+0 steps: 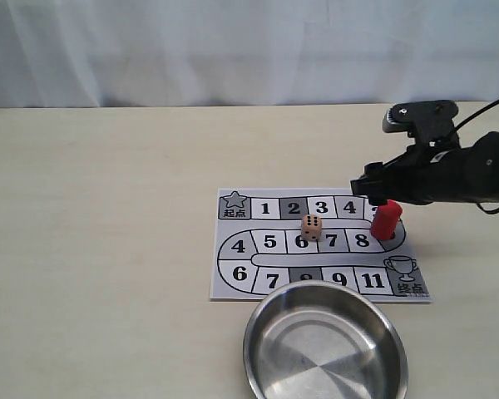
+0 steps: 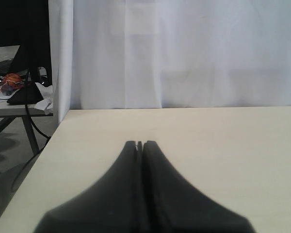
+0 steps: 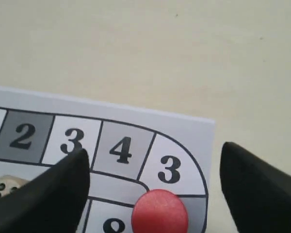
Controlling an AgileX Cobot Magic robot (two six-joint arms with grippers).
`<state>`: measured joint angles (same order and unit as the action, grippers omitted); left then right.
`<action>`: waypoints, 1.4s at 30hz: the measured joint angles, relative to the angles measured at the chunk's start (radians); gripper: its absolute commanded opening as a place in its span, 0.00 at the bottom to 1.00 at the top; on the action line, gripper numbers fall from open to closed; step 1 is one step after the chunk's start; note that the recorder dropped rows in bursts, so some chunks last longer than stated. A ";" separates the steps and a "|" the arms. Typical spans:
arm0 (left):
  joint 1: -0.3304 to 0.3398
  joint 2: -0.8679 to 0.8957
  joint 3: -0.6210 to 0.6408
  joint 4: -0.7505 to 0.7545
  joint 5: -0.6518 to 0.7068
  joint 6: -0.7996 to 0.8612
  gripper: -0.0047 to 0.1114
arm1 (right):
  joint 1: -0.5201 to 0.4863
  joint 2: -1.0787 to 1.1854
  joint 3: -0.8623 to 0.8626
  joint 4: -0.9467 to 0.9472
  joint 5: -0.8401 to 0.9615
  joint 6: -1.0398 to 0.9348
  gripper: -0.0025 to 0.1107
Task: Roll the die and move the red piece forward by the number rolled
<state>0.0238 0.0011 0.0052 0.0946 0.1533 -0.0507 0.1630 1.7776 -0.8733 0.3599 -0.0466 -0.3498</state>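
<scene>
A pale beige table (image 1: 100, 249) fills the scene, with a white curtain (image 1: 233, 50) hanging along its far edge. In the left wrist view, a dim area with a cluttered side table (image 2: 9, 94) shows past the table's left edge. The left gripper (image 2: 140, 144) hangs above bare tabletop with its fingers pressed together and nothing between them.

Right of centre lies a printed paper game board (image 1: 258, 226) with a numbered track. A steel bowl (image 1: 270, 324) sits just beside its near edge. The die (image 1: 312, 227) rests on the board's middle row, about where squares 6 and 7 meet.

The red piece (image 1: 386, 220) stands upright at the right bend of the track, just right of square 8. The right gripper (image 1: 374, 189) reaches in from the right and sits directly above it. Its fingers (image 3: 63, 187) are spread wide, with the peg's top between them. I cannot tell whether either finger touches the peg.
</scene>
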 measured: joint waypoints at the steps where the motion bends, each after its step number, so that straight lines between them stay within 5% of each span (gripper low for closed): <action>1: 0.000 0.000 0.000 0.000 0.000 0.000 0.04 | 0.000 -0.014 0.000 0.018 0.002 0.002 0.53; 12: 0.000 0.000 0.000 0.000 0.000 0.000 0.04 | -0.080 -0.102 -0.040 0.072 0.218 0.002 0.39; 20: 0.000 0.000 0.000 0.000 0.000 0.000 0.04 | -0.181 -0.104 -0.194 0.011 0.568 0.002 0.06; 30: 0.000 0.000 0.000 0.000 0.000 0.000 0.04 | -0.181 -0.104 -0.211 -0.297 0.687 0.188 0.06; 42: 0.000 0.000 0.000 0.000 0.000 0.000 0.04 | -0.182 -0.277 -0.207 -0.385 0.851 0.256 0.06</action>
<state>0.0238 0.0011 0.0052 0.0946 0.1533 -0.0507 -0.0188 1.5007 -1.0807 -0.0249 0.8044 -0.0938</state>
